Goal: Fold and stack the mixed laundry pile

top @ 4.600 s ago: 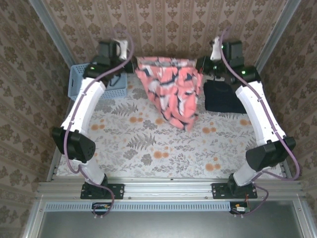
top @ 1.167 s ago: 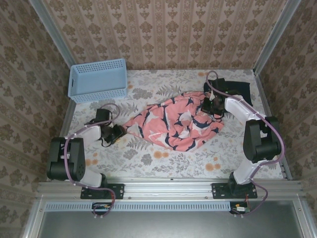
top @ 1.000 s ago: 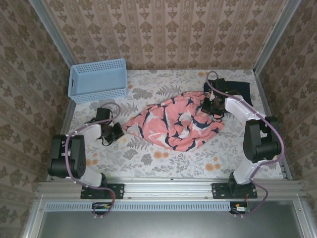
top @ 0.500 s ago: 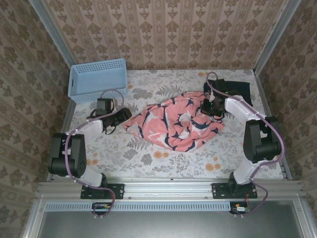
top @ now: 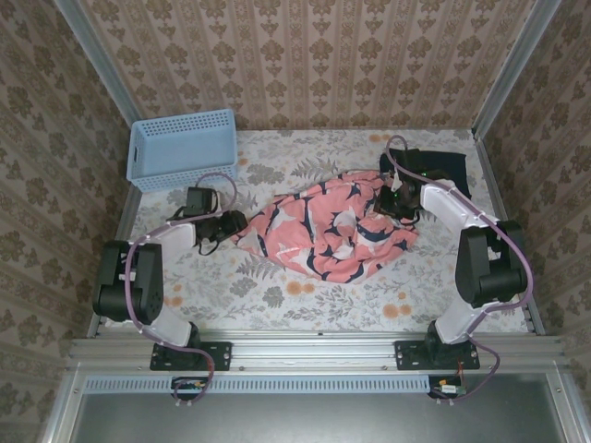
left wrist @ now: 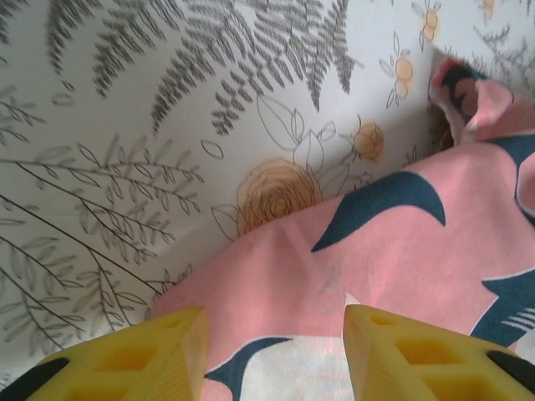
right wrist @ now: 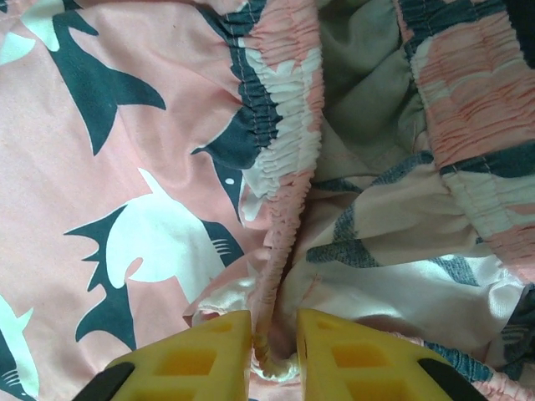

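Patterned wallpaper closes off 3 sides of the table (top: 277, 295), which is covered by a cloth with ferns and orange flowers.

The coral-pink garment (top: 323, 231) lies in the middle, spread out but wrinkled and with uneven edges. I judge it is not folded yet. The dark navy garment (top: 443, 166) sits at the far right corner as a compact dark shape, so it looks to me already folded, though the right arm hides part of it. If so, 1 of 2 pieces is done. What remains is flattening and folding the pink one, then stacking it on the navy one.

The left gripper (left wrist: 274, 334) is at the left edge of the pink cloth. Its yellow fingers (left wrist: 159, 347) stand apart with the hem lying between them, not clamped. The right gripper (right wrist: 274, 334) is at the far right side of the cloth, its fingers nearly together and pinching a fold of the elastic waistband (right wrist: 288, 167).

A light blue basket (top: 182, 148) stands at the far left, well apart from the cloth. The bunched waistband may be the main obstacle to a clean fold.
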`<state>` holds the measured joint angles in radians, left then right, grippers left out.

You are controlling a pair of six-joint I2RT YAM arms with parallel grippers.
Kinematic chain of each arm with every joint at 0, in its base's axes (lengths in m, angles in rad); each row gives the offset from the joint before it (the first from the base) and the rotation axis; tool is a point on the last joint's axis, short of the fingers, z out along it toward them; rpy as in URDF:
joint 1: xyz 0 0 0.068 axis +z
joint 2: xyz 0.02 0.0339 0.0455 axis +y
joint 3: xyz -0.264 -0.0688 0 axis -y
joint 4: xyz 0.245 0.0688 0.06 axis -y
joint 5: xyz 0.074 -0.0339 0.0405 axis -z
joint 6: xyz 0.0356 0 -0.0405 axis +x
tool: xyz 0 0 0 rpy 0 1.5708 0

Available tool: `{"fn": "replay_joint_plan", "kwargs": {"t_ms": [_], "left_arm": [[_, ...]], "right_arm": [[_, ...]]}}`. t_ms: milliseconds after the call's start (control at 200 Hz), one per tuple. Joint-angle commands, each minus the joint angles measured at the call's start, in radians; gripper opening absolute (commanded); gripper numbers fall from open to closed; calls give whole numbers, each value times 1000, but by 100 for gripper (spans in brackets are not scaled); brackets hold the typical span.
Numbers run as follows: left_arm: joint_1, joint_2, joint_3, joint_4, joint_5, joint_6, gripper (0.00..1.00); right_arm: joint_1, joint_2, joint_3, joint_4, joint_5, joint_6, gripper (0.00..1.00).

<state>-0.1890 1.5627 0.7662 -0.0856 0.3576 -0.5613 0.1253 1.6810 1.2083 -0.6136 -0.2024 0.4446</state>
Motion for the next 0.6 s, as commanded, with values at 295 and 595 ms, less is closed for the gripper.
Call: {"fn": "replay_joint_plan", "kwargs": {"t_ms": [295, 595], "left_arm": [[-35, -84, -19, -191, -148, 117, 60], [-53, -20, -8, -116, -75, 78, 39]], "right_arm": [[10, -17, -26, 1, -8, 0, 22], [13, -26, -19, -11, -7, -2, 22]]}}
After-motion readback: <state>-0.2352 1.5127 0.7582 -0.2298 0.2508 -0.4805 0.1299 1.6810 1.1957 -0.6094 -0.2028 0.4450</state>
